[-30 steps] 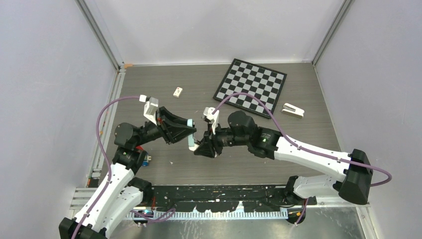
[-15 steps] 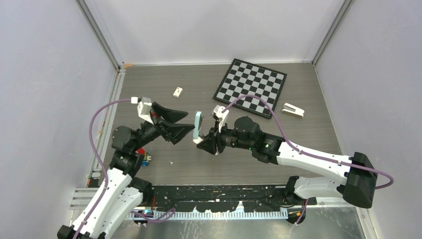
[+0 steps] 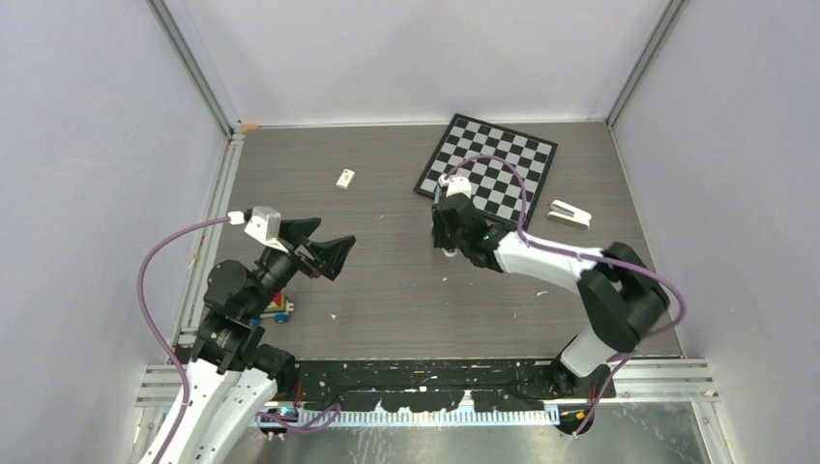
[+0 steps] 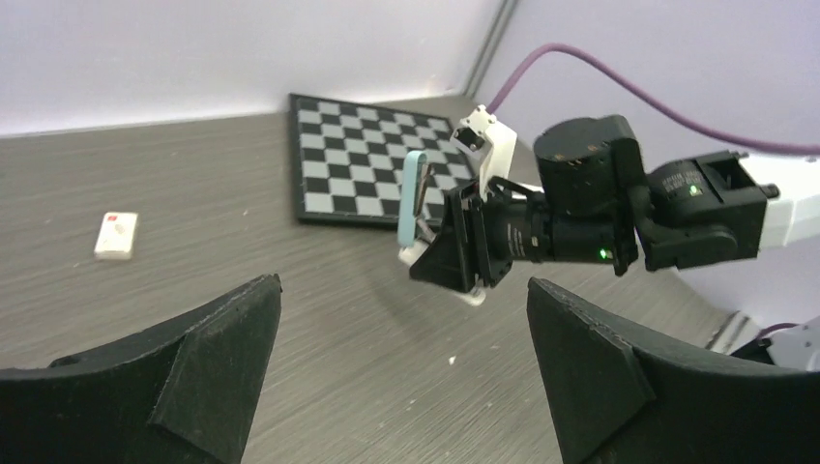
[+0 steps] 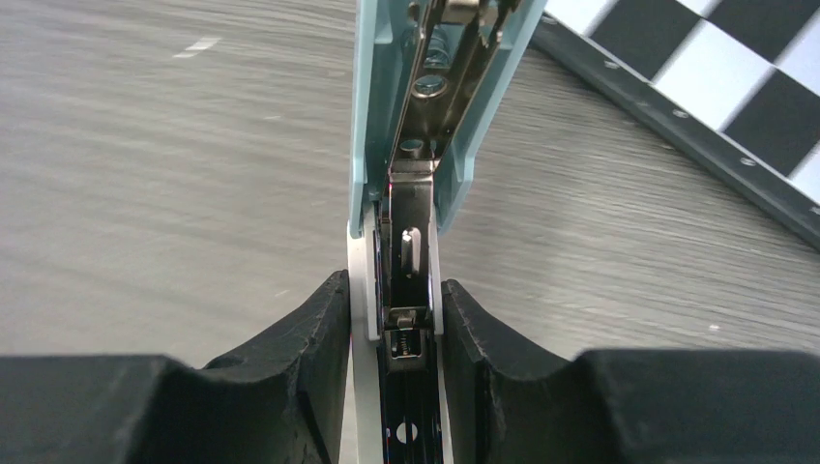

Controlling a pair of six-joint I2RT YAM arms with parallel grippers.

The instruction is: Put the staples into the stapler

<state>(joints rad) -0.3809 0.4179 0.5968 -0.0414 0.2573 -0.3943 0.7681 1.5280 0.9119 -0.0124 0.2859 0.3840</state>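
Grey wood-grain desk (image 3: 387, 309) carries a chessboard (image 3: 488, 169) at the back, its near edge partly covered from above by the right arm and its cable. That arm stretches forward and left. The right end effector (image 5: 396, 309) is clamped on the white base of a pale blue stapler (image 5: 425, 145), whose lid stands upright. Overhead, the wrist hides the stapler. Opposite, the left end effector (image 4: 401, 290) hangs raised, fingers wide apart. A small white staples box (image 3: 345, 178) lies on the desk's far left, apart from both.
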